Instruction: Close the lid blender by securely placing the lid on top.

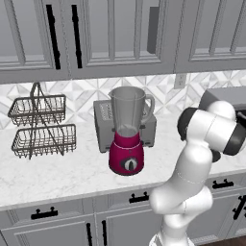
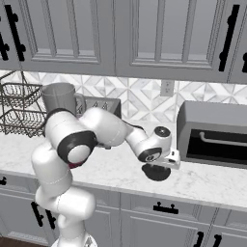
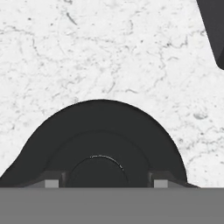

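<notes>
Your claw (image 2: 157, 169) hangs right over the flat black lid (image 3: 99, 144) on the tabletop (image 2: 212, 181), fingers straddling its knob; grip unclear. The blender (image 1: 127, 132) stands upright, open-topped, well apart.

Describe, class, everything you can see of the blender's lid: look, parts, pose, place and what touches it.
The lid is a round, black, matte disc with a raised ring and a round knob at its centre. It lies flat on the white marbled counter, off the blender, whose jar stands open. In the right base view it sits in front of the dark oven. The gripper hangs right over it, fingertips on either side of the knob; contact cannot be told.
</notes>
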{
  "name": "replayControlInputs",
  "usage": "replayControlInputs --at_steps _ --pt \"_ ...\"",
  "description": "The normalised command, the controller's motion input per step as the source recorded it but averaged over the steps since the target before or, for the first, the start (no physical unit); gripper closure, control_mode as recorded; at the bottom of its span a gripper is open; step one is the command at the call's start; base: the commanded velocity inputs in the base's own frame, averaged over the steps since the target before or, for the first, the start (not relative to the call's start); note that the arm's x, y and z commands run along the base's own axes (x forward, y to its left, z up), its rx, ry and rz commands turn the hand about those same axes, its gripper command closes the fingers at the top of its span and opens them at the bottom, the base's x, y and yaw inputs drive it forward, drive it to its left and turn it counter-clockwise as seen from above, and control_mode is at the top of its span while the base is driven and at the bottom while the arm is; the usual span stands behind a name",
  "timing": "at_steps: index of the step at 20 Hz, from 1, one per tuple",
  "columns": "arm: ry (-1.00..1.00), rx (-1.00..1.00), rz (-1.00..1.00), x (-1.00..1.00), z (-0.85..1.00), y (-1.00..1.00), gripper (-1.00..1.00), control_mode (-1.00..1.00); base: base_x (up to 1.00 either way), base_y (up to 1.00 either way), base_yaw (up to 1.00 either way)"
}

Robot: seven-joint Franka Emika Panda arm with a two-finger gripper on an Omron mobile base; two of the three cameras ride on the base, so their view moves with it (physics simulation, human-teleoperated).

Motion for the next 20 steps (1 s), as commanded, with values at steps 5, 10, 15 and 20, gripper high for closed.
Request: replayControlInputs --at_steps 5,10,15,20 --pt "0.00 0.00 0.00 -0.42 -0.23 0.26 1.00 -1.00 0.00 0.00 0.00" --pt "0.00 0.00 0.00 -0.31 0.04 0.12 1.00 -1.00 0.00 0.00 0.00" --pt "0.00 0.00 -0.02 -0.13 0.66 0.00 1.00 -1.00 0.00 0.00 0.00" --pt "0.00 0.00 -0.04 -0.15 0.90 0.00 1.00 -1.00 0.00 0.00 0.00"
